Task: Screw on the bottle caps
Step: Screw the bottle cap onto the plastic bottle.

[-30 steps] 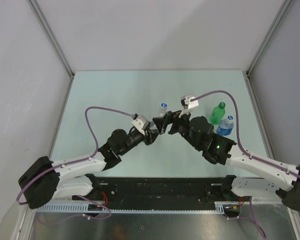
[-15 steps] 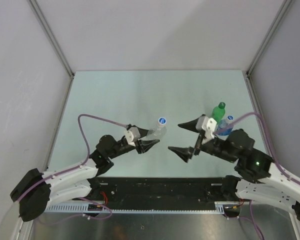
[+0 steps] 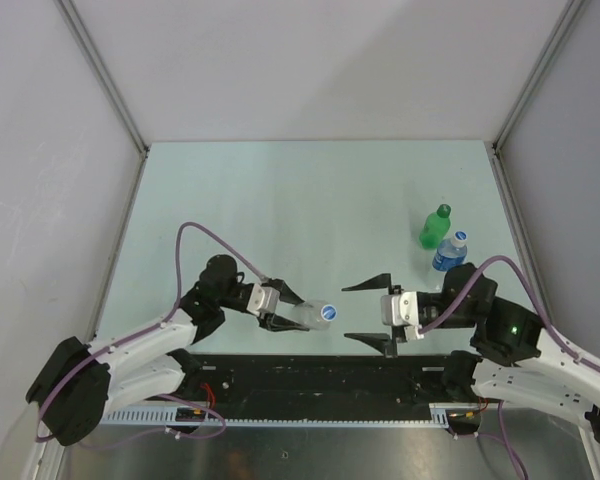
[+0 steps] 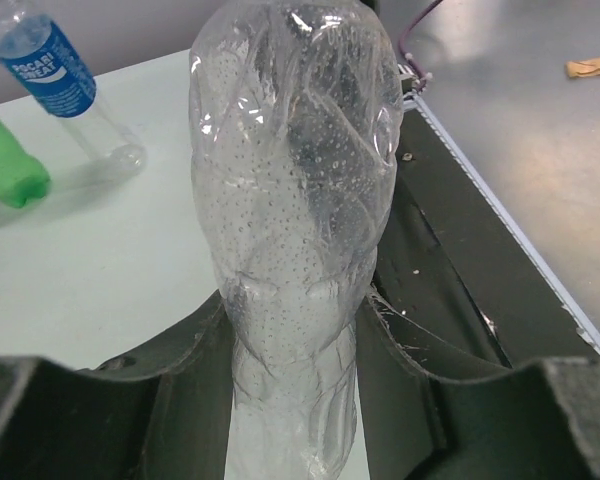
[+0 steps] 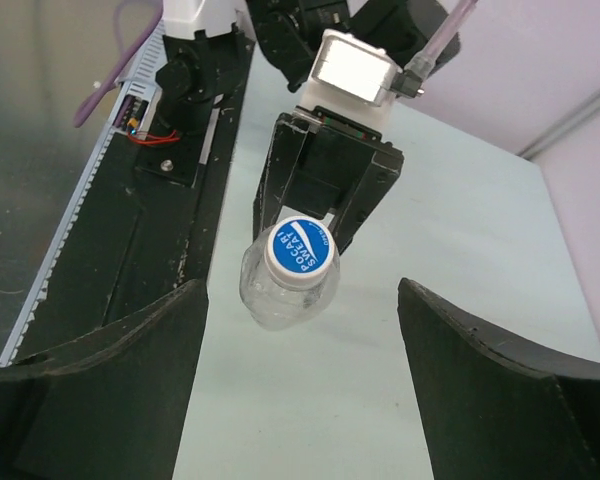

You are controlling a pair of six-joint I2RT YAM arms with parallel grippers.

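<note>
**Left gripper holds the clear bottle; right gripper stands wide open facing it**

You see the pale green table (image 3: pixel 280 200) under both arms. Near its front edge the two grippers face each other.

Your left gripper (image 3: pixel 288 310) is closed around the body of the clear unlabelled bottle (image 3: pixel 308 316). In the left wrist view its two fingers (image 4: pixel 195 360) press on both sides of the crumpled plastic. The bottle reaches out past the fingertips, and its capped end points toward the right gripper.

Your right gripper (image 3: pixel 347 312) holds nothing. Its jaws are spread wide, and the bottle's capped end lies just ahead of the gap between them, not touching either finger.

The green bottle (image 3: pixel 435 227) and the blue-labelled bottle (image 3: pixel 448 252) stand upright just beside each other, behind the right gripper on its far side and well apart from the left one.

A white cap with blue print (image 5: pixel 302 251) sits on the held bottle's neck. The green cap (image 3: pixel 443 210) and the other white cap (image 3: pixel 459 236) sit on their own bottles.
</note>
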